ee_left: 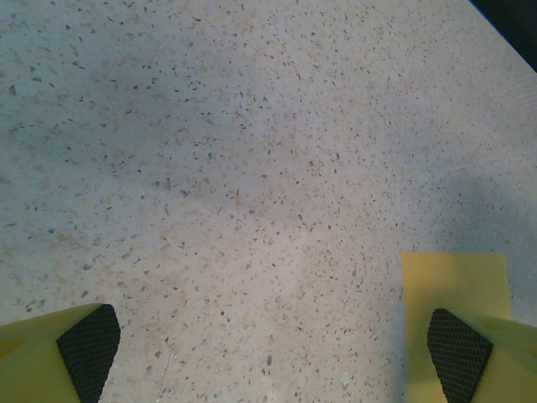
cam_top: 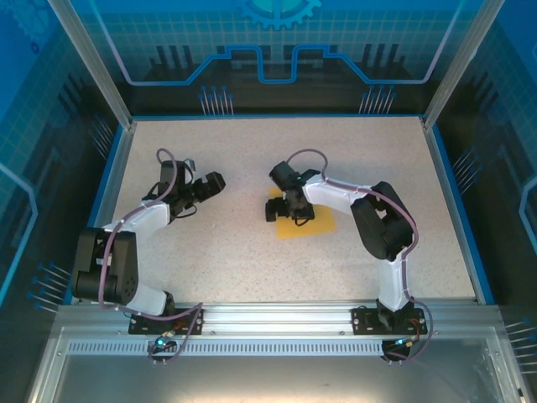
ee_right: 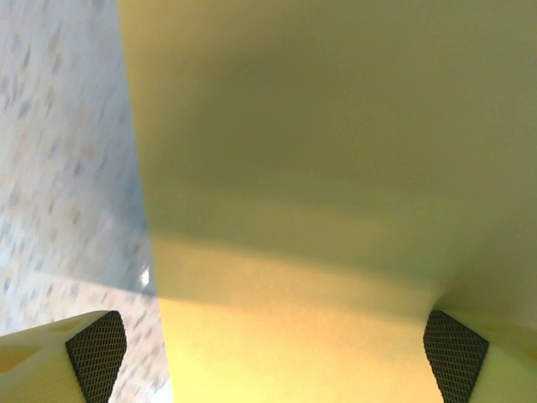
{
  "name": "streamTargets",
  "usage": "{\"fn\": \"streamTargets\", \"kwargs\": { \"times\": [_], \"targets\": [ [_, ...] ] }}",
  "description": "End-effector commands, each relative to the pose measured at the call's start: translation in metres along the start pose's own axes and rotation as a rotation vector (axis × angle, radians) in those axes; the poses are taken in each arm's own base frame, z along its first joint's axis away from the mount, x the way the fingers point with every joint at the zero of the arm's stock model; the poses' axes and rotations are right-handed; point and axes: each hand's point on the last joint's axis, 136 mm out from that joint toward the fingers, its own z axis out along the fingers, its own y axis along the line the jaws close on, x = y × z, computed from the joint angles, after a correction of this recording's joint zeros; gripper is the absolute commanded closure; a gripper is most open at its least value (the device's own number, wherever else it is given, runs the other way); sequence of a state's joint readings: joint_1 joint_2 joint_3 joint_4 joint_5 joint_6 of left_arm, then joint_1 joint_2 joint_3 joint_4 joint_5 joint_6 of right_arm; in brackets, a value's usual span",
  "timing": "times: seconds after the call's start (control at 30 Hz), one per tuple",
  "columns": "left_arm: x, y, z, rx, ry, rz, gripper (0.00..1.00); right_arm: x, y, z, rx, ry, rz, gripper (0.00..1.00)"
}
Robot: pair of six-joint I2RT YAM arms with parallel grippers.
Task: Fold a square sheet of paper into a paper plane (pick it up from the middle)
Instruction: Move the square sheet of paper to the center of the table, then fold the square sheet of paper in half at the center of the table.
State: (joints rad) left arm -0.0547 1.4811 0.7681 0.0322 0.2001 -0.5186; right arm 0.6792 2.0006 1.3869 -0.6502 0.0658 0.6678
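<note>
Left end effector (ee_left: 273, 344): fingers wide apart, nothing between them, just bare speckled tabletop (ee_left: 252, 168) under and ahead of it. The square sheet of paper (ee_left: 457, 285) pokes in just ahead of its right-hand finger, flat, and I see no contact between them. Right end effector (ee_right: 277, 348): fingers also wide apart, low over the sheet, which covers nearly everything ahead of and between them. I can't tell whether the pads touch it. In the overhead view this end effector sits over the sheet's far-left part, not its centre. What I'd worry about: in the right wrist view the sheet's edge runs inside the left-hand finger, so that pad looks set to land on tabletop, not paper. Closing from here could catch the edge and buckle or crease it in the wrong place, or shove the sheet sideways. The paper is thin and lies flat, so I judge a pinch may just slide over it and come up empty. Pressing down hard could dent it. If the sheet skids toward the left end effector, the open finger there could snag it. Writing: none readable. The sheet is plain, and the gear graphic (cam_top: 277, 10) on the back wall carries no text.
</note>
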Motion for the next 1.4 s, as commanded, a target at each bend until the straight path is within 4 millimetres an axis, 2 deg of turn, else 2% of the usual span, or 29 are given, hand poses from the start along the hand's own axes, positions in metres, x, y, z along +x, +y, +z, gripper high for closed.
{"fn": "streamTargets", "kwargs": {
  "times": [0.0, 0.1, 0.2, 0.27, 0.6, 0.97, 1.2, 1.37],
  "targets": [
    [-0.006, -0.013, 0.003, 0.033, 0.001, -0.009, 0.02, 0.000, -0.005, -0.023, 0.026, -0.012, 0.028, 0.03],
    [-0.005, -0.015, 0.004, 0.035, 0.004, -0.012, 0.02, -0.019, -0.018, -0.037, 0.087, -0.055, -0.054, 0.00],
    [-0.003, -0.014, 0.003, 0.029, 0.010, -0.014, 0.01, -0.025, -0.025, -0.036, 0.111, -0.020, -0.186, 0.00],
    [-0.003, -0.013, 0.003, 0.026, 0.011, -0.018, 0.01, -0.027, -0.033, -0.031, 0.145, 0.010, -0.206, 0.01],
    [0.001, -0.011, 0.004, 0.020, 0.025, -0.039, 0.01, -0.050, -0.052, -0.015, 0.235, 0.005, -0.013, 0.01],
    [0.002, -0.009, 0.009, 0.016, 0.036, -0.047, 0.02, -0.033, -0.045, 0.012, 0.164, 0.102, -0.035, 0.01],
    [0.004, -0.007, 0.011, 0.010, 0.040, -0.048, 0.02, -0.013, -0.062, 0.028, 0.216, 0.163, -0.026, 0.06],
    [0.005, -0.006, 0.011, 0.008, 0.043, -0.048, 0.02, -0.005, -0.067, 0.032, 0.215, 0.175, -0.013, 0.14]
  ]
}}
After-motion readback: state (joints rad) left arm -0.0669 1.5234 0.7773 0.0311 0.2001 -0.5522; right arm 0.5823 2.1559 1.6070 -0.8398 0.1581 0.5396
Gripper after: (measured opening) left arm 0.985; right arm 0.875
